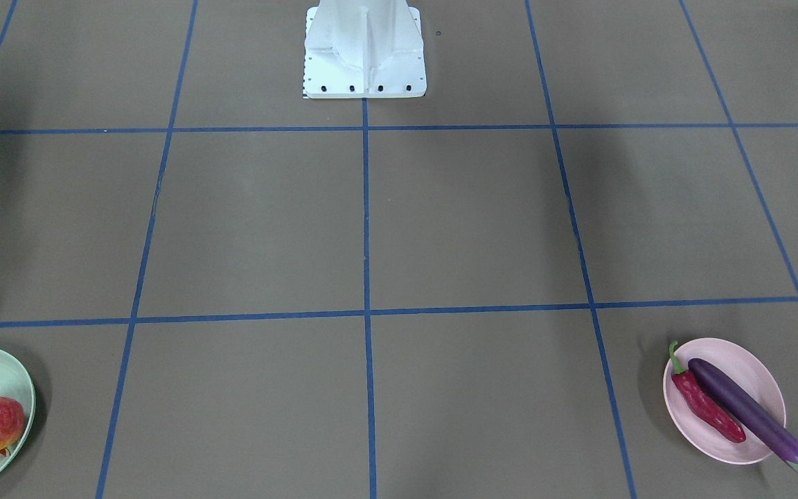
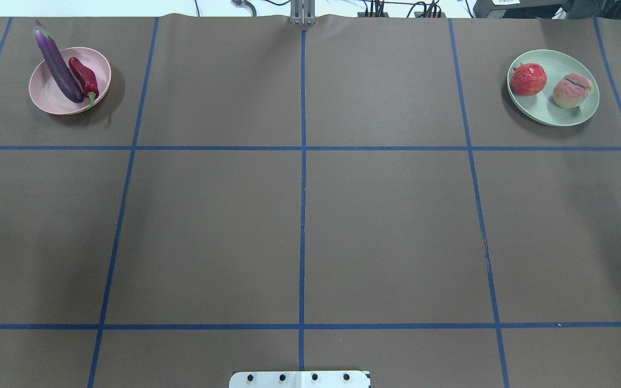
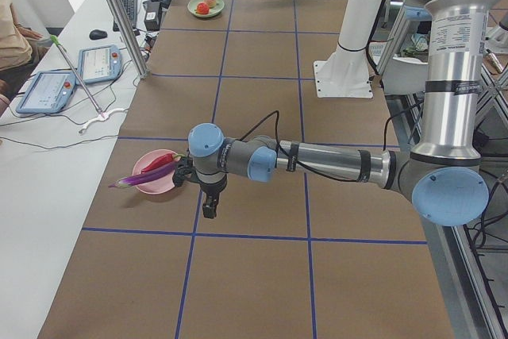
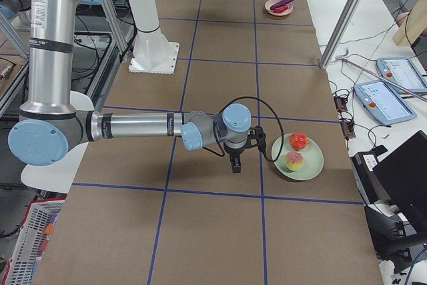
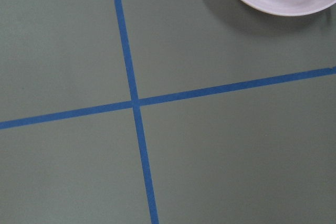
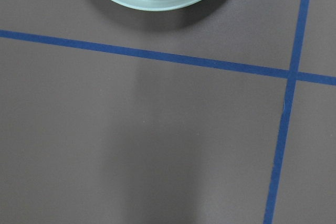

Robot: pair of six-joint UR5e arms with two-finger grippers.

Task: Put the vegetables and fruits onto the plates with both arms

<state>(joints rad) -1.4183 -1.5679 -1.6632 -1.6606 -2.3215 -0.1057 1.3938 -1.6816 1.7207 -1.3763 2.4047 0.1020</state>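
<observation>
Both plates are loaded. Far across the worktop (image 2: 386,226) from the white base (image 1: 364,55), out on the robot's left, sits the pink plate (image 2: 54,105). The purple eggplant (image 2: 60,70) lies slanted across it, its green cap poking over the rim on the side away from the base. The red chili (image 2: 85,76) lies right alongside it and touches it, on the side nearer the base's centre line. Its stem points back towards the base.

Just as far from the base, out on the robot's right, is the green plate (image 2: 553,113). The bumpy red fruit (image 2: 528,79) sits on the half nearer the base's centre line. The peach (image 2: 572,90) sits just beside it on the outer half, a sliver of plate between them.

Now the arms. The left arm (image 3: 333,163) reaches out low and level, and the left gripper (image 3: 209,208) points straight down above the worktop, just beside the pink plate on the base's side of it. Its fingers are wide apart. I see nothing in them.

The right arm (image 4: 133,127) mirrors it. The right gripper (image 4: 235,165) hangs pointing down just beside the green plate, again on the base's side. It too stands wide open, and I see nothing in it.

Blue tape lines (image 5: 131,100) cross beneath the left wrist.
</observation>
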